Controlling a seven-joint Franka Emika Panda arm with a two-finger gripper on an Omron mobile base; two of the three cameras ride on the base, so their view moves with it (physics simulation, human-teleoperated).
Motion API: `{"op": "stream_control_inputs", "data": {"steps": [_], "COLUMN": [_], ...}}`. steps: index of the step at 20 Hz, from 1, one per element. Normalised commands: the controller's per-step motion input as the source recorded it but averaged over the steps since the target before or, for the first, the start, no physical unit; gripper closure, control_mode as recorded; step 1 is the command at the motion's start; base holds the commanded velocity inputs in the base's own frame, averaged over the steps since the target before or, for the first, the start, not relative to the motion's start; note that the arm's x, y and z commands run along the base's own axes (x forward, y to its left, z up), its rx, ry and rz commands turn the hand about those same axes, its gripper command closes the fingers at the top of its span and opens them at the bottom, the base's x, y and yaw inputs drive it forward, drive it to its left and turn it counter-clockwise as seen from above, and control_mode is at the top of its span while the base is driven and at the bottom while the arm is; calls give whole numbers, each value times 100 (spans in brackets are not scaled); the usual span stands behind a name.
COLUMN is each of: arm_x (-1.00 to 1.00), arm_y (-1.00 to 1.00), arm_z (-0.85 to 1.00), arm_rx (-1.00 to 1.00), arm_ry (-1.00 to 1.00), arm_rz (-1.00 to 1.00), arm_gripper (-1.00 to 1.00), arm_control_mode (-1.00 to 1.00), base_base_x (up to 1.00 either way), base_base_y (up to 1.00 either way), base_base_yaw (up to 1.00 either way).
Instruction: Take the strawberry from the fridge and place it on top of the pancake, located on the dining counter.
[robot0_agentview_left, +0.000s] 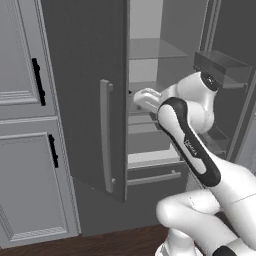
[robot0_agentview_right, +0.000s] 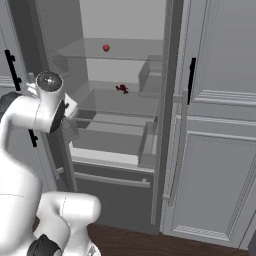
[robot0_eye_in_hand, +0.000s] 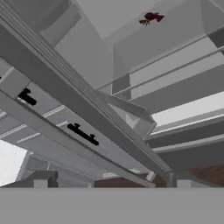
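Observation:
The fridge stands with its door swung open, showing pale glass shelves. A tiny bright red round strawberry sits on the upper shelf. My gripper is open, its two tips wide apart with nothing between them. It hangs beside the open door's inner edge, at about the height of the middle shelf, well below and left of the strawberry. A small dark red item lies on the middle shelf. The pancake and the dining counter are out of view.
Light grey panelled cabinets with short black handles flank the fridge. The open door carries a long bar handle. Door bins jut out at the right. A closed bottom drawer sits above the dark wooden floor.

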Motion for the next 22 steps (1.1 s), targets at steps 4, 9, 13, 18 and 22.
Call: {"op": "stream_control_inputs", "data": {"steps": [4, 9, 13, 18, 22], "arm_x": [58, 61, 58, 58, 59], "arm_y": [-3, -1, 0, 0, 6], "arm_z": [0, -9, -14, -5, -1], "arm_rx": [25, 21, 18, 16, 13], "arm_ry": [15, 8, 2, 2, 5], "arm_rz": [0, 0, 0, 0, 0], "arm_gripper": [-100, -100, -100, -100, -100], "arm_control_mode": [-100, -100, -100, -100, -100], "base_base_x": [0, 0, 0, 0, 0], "base_base_y": [0, 0, 0, 0, 0], "base_base_yaw": [0, 0, 0, 0, 0]}}
